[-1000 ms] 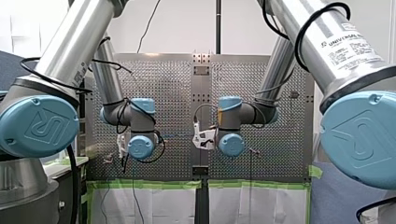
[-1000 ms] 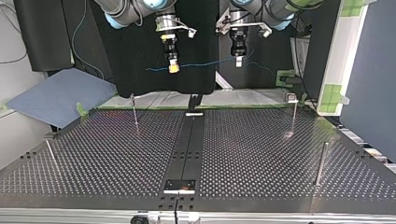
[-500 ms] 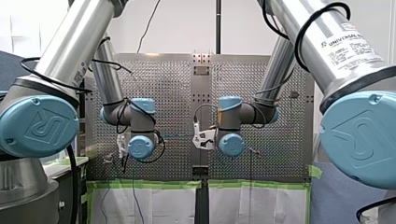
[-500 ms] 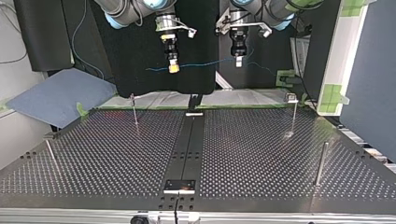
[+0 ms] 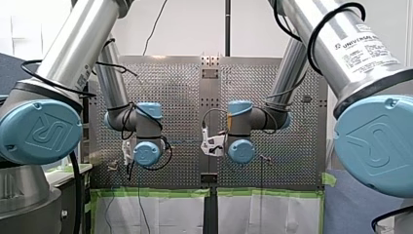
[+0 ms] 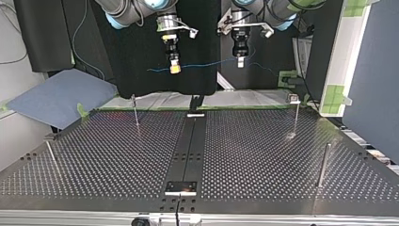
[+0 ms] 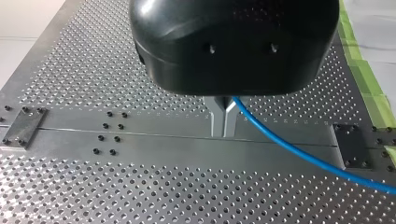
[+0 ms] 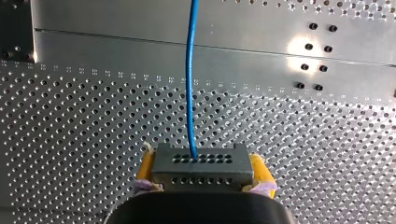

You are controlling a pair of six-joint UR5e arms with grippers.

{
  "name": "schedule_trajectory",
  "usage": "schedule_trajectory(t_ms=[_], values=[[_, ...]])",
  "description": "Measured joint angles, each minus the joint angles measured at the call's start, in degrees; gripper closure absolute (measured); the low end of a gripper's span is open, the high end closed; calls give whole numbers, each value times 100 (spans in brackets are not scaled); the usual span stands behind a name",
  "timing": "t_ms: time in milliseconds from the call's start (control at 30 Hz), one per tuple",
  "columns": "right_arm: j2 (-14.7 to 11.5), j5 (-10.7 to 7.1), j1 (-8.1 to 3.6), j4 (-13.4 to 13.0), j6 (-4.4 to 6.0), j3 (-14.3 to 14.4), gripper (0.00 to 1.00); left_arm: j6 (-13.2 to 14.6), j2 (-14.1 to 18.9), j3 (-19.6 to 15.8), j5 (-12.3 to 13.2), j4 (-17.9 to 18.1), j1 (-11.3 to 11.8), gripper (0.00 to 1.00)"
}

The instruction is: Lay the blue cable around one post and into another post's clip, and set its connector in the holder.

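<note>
Two tools grip the blue cable (image 6: 202, 63) aloft: right tool (image 6: 174, 68) its connector (image 8: 202, 164), left tool (image 7: 223, 125) farther along; wrapping a post (image 6: 323, 165) seems next.

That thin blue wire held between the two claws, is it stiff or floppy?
Probably floppy: the blue cable bows slightly between my left gripper and my right gripper. Likely light, being thin. Its gray connector looks rigid, so it should sit firm between the yellow pads.

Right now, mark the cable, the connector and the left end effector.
cable (image 7: 289, 146), left wrist view, its free run
connector (image 8: 201, 169), right wrist view, its holed face
left end effector (image 7: 223, 131), left wrist view, between its fingertips
</note>
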Motion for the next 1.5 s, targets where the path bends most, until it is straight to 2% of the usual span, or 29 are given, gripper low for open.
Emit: schedule_trajectory(t_ms=[1167,1233,1500], values=[[9,-2,7,7,5,6,100,4,6,17,-4,0,0,100],[49,-5,47,47,17,7,100,2,7,22,-2,0,0,100],[392,-9,337,179,34,10,100,0,8,26,0,0,0,100]])
